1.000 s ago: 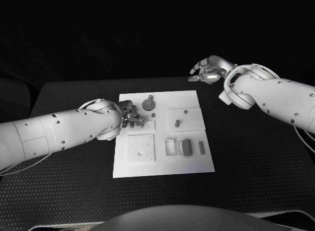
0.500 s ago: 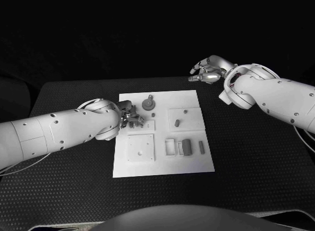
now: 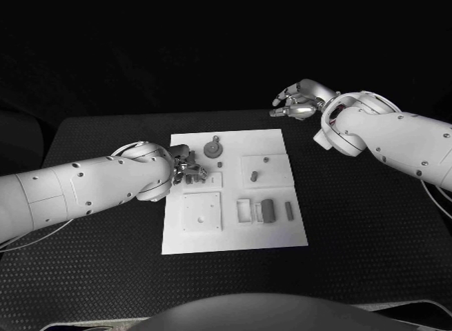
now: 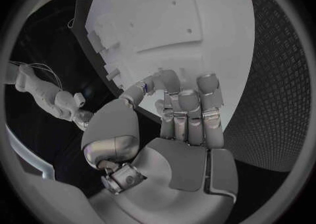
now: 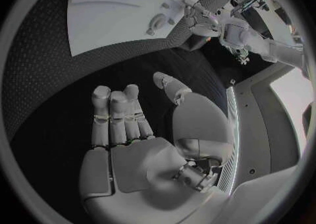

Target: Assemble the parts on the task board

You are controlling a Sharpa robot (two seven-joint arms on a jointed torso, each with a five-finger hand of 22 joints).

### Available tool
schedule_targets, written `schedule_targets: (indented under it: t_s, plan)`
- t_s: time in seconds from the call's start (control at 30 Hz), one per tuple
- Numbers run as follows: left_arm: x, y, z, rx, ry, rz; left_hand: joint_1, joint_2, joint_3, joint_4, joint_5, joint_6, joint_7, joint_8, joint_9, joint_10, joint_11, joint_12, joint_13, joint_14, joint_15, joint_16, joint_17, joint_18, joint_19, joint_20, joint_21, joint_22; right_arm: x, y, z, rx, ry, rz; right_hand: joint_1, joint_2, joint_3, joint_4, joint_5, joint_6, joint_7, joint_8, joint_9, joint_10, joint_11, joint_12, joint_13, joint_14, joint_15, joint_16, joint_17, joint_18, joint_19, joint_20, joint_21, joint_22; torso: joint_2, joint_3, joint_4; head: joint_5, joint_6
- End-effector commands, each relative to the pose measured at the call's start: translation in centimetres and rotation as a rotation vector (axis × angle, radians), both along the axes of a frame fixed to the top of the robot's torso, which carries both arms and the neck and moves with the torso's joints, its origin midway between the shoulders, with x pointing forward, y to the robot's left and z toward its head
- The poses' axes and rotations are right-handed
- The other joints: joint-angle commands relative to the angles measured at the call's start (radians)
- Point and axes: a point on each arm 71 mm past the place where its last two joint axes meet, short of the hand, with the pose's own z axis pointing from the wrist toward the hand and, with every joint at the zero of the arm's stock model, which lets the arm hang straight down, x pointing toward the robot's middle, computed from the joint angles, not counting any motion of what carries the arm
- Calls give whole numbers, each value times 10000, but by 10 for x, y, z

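1. Spanning the table's (image 3: 96, 276) middle, the task board (image 3: 236, 238) carries grey parts (image 3: 268, 209), presumably staged for assembly.
2. Left hand (image 3: 189, 167) works at the board's left edge; whether it holds anything is unclear.
3. Right hand (image 3: 300, 98) hangs beyond the far edge, fingers loosely apart, empty.

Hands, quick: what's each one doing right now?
Left hand: over the task board, thumb and finger pinched together; whether it holds a part cannot be told.
Right hand: open, holding nothing.
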Motion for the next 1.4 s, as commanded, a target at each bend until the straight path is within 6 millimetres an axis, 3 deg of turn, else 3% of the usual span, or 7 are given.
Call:
schedule_targets:
  t_s: [0.03,1.4]
  plan:
    - [-2,0,-4,44,315,-59,832,889,697,-637,52,46,2,38,17,30,-46,70,-16,-186,-219,52,-10,259,0,-95,62,195,0,1,0,-8,44,117,-84,4,13,57,28,-43,153,52,-15,-64,-26,69,-10,-51,-6,-24,-13,530,27,-20,-56,-10,2,6,4,-7,-22]
    - [-2,10,-9,-1170,1414,390,821,940,694,-646,33,19,16,-9,56,-8,-33,84,-57,-219,-209,48,-46,268,-38,-98,67,193,0,0,-1,-23,73,99,-85,0,11,62,28,-46,153,59,-24,-69,-26,79,-22,-53,-6,-22,-16,530,25,-22,-56,-8,8,0,4,-54,-17]
